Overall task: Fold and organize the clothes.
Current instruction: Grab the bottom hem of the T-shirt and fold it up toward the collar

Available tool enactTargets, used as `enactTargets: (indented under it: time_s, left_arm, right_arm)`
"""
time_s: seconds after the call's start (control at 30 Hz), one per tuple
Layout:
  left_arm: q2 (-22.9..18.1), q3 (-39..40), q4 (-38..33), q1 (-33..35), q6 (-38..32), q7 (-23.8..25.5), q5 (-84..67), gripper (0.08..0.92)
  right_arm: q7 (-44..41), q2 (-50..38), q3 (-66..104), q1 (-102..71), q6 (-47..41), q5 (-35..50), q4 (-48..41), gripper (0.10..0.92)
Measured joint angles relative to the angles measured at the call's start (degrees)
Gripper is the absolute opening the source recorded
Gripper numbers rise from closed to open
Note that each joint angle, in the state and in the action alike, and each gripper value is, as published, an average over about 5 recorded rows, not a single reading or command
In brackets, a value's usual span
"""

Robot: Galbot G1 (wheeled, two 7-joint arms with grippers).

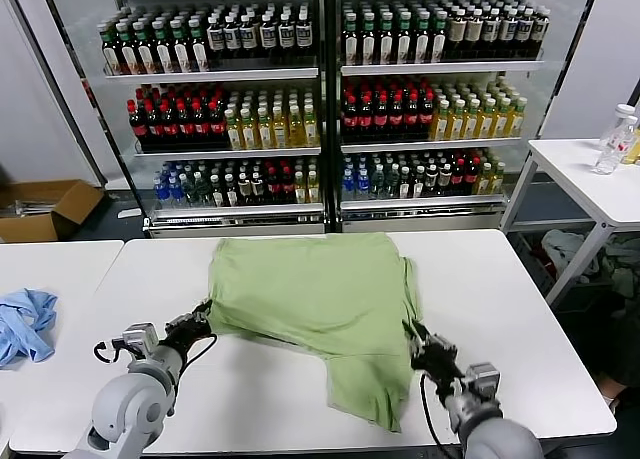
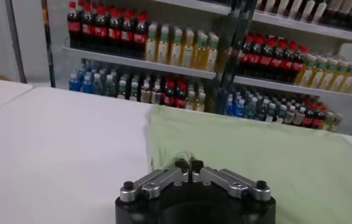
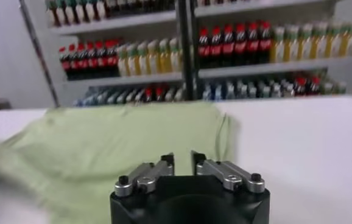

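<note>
The green shirt (image 1: 320,304) lies on the white desk (image 1: 520,309); left end effector (image 2: 189,165) pinches its edge — right end effector (image 3: 183,160) stands narrowly open, holding nothing

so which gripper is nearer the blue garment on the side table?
Left. The left gripper sits at the green shirt's left edge, on the side toward the blue garment. The right gripper is at the shirt's right edge, across the table.
</note>
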Motion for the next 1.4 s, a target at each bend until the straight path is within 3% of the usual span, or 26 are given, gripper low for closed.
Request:
enactTargets:
  time_s: [0.3, 0.37, 1.1, 1.2, 1.4]
  left_arm:
    - [-1.1, 0.4, -1.8, 2.6, -0.7, 0.5, 1.4, 0.087]
    - [-1.4, 0.5, -2.1, 3.2, -0.8, 0.5, 1.7, 0.087]
    - [-2.2, -0.1, -4.8, 6.6, -2.2, 1.5, 2.2, 0.087]
    - [-1.9, -0.5, -4.5, 6.3, -2.4, 1.8, 1.8, 0.087]
    - [-1.2, -1.1, -3.7, 5.0, -2.7, 2.2, 1.1, 0.087]
  right_arm:
    - [-1.0, 1.9, -2.0, -4.9, -1.1, -6.4, -0.6, 0.753]
    - [-0.9, 2.1, -2.0, -5.2, -1.1, -7.0, -1.0, 0.758]
    - [-1.9, -0.2, -2.1, -3.1, 3.3, -4.1, -4.4, 0.146]
    - [-1.6, -1.3, -2.2, -1.2, 4.1, -3.0, -4.8, 0.106]
    - [-1.1, -3.8, -2.8, 4.0, 5.6, -0.8, -5.6, 0.106]
